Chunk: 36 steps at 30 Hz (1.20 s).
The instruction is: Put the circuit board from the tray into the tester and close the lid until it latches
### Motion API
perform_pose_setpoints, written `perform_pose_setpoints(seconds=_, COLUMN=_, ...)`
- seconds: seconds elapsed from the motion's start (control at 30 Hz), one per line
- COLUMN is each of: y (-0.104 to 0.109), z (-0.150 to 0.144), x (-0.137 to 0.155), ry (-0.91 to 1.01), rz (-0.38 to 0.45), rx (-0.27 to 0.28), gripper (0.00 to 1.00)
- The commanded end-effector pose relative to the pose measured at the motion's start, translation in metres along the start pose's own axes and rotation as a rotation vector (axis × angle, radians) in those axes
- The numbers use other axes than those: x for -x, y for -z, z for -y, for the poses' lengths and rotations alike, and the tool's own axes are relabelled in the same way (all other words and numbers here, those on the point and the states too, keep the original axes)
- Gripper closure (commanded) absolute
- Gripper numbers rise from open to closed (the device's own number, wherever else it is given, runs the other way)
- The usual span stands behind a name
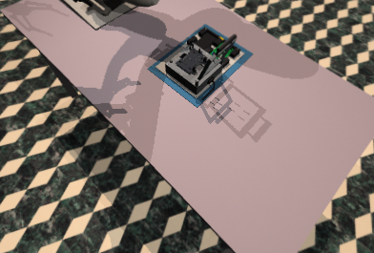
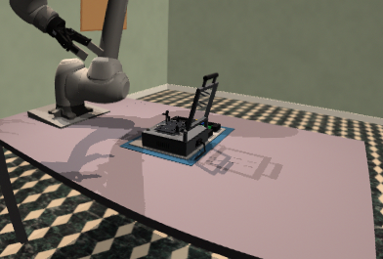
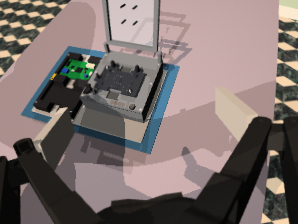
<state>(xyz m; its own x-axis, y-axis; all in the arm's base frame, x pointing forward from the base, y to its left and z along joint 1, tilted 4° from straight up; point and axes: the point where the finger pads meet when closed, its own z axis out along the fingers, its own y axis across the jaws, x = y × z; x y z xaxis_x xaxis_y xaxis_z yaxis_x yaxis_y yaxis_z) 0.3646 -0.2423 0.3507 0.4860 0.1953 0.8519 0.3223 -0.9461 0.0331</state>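
Note:
The green circuit board (image 3: pixel 77 69) (image 2: pixel 210 127) lies in the black tray (image 3: pixel 45 102), in the pocket farther from me in the wrist view. A whitish part shows at its end nearer the tester. The tester (image 3: pixel 111 102) (image 1: pixel 180 78) (image 2: pixel 166 144) stands beside the tray; no board shows on its dark plate (image 3: pixel 122 82). Its lid (image 3: pixel 132 46) (image 2: pixel 194 108) stands up, open, with the handle (image 2: pixel 211 76) at the top. The latch hook (image 3: pixel 88 89) is on the near edge, at the tray end. My gripper (image 3: pixel 143 110) (image 2: pixel 94 54) is open and empty, high above the table near the arm's base.
Tester and tray share a blue-bordered mat (image 3: pixel 159 125) (image 1: pixel 155 69) (image 2: pixel 132 145) on the pink table (image 1: pixel 205 163) (image 2: pixel 254 196). The arm's base (image 2: pixel 70 110) stands at the table's far left in the exterior view. The raised lid stands up on the tester's side away from the gripper.

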Motion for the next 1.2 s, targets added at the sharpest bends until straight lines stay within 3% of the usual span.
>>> perform_pose_setpoints(seconds=0.0, y=0.008, z=0.0, x=-0.01, ry=-0.001, rz=0.0, rx=0.0, gripper=0.0)
perform_pose_setpoints(seconds=0.3, y=0.025, z=0.0, x=-0.034, ry=-0.001, rz=0.0, rx=0.0, gripper=0.0)
perform_pose_setpoints(seconds=0.7, y=0.023, z=0.001, x=-0.037, ry=0.004, rz=0.01, rx=-0.013, gripper=0.0)
perform_pose_setpoints(seconds=0.87, y=0.008, z=0.007, x=-0.04, ry=0.031, rz=0.064, rx=-0.086, gripper=0.0)
perform_pose_setpoints(seconds=1.03, y=-0.024, z=0.019, x=-0.048, ry=0.097, rz=0.178, rx=-0.217, gripper=0.0)
perform_pose_setpoints(seconds=1.1, y=-0.024, z=0.019, x=-0.048, ry=0.097, rz=0.178, rx=-0.217, gripper=0.0)
perform_pose_setpoints(seconds=1.17, y=-0.042, z=0.026, x=-0.053, ry=0.141, rz=0.242, rx=-0.281, gripper=0.0)
